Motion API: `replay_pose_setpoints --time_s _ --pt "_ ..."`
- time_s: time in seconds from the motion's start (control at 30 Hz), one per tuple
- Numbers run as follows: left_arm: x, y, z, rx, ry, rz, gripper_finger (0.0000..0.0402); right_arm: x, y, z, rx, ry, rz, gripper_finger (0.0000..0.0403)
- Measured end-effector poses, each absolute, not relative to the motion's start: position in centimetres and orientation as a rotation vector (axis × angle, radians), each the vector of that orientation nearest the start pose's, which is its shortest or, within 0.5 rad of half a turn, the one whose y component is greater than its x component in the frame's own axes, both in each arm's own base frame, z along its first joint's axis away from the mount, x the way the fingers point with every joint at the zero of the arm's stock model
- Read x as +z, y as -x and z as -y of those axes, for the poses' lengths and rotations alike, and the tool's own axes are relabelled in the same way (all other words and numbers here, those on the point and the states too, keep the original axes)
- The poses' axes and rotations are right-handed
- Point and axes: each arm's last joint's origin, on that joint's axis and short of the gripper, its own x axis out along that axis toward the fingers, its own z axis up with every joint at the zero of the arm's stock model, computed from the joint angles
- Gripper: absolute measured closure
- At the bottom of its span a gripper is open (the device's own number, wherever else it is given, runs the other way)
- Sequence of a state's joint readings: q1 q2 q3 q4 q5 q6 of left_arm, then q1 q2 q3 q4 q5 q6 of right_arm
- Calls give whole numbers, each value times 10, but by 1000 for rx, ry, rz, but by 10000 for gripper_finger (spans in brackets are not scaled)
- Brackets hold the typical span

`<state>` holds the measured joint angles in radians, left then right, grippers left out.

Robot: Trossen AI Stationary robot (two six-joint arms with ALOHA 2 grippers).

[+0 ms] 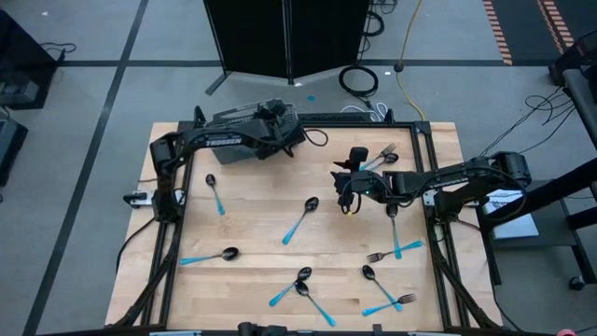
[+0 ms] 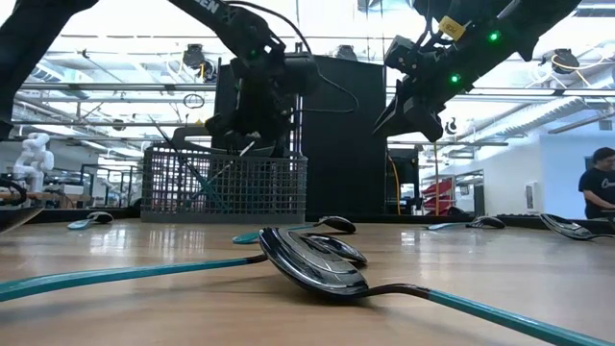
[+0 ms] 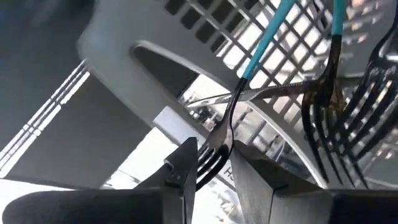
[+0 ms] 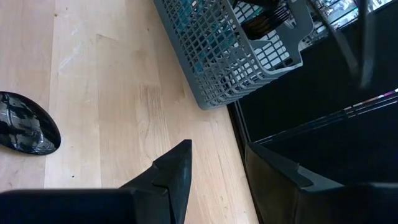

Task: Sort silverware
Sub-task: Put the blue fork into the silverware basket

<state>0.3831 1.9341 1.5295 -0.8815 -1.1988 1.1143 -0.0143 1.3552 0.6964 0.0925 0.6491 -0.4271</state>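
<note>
Right now my left claw (image 3: pixel 211 163) is clamped on a fork (image 3: pixel 219 146) by its tines, over the basket (image 1: pixel 252 131) at eleven o'clock on the worktop (image 1: pixel 252 210). That grip looks thin; I judge the fork could twist free and snag the mesh. My right claw (image 4: pixel 217 168) hangs apart and empty at two o'clock. Other silverware (image 1: pixel 300 220) lies scattered.

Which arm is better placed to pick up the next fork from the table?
The right gripper: open, empty, above the table near a loose fork. The left gripper is at the basket, jaws around a held fork.
</note>
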Motion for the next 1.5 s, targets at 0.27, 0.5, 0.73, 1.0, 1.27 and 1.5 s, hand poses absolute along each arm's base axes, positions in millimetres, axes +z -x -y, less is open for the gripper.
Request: replay_pose_setpoints --time_s 0.27,0.5,0.73,1.0,1.27,1.5 --pt "259 -347 -135 393 -1335 -1870 308 210 -270 21 -523 580 -680 259" --pt "266 -347 -123 384 -1363 -1838 308 210 -270 22 -529 577 -680 259" --pt "275 -346 -114 401 -1339 -1770 308 209 -270 22 -528 572 -692 259" --pt "315 -329 -88 440 -868 -1333 308 203 -265 22 -505 617 -779 259" --pt "319 -343 -68 70 -105 -906 308 197 -255 23 -652 723 -919 259" --pt "277 -354 -32 -16 -155 -897 308 193 -242 22 -691 653 -987 259"
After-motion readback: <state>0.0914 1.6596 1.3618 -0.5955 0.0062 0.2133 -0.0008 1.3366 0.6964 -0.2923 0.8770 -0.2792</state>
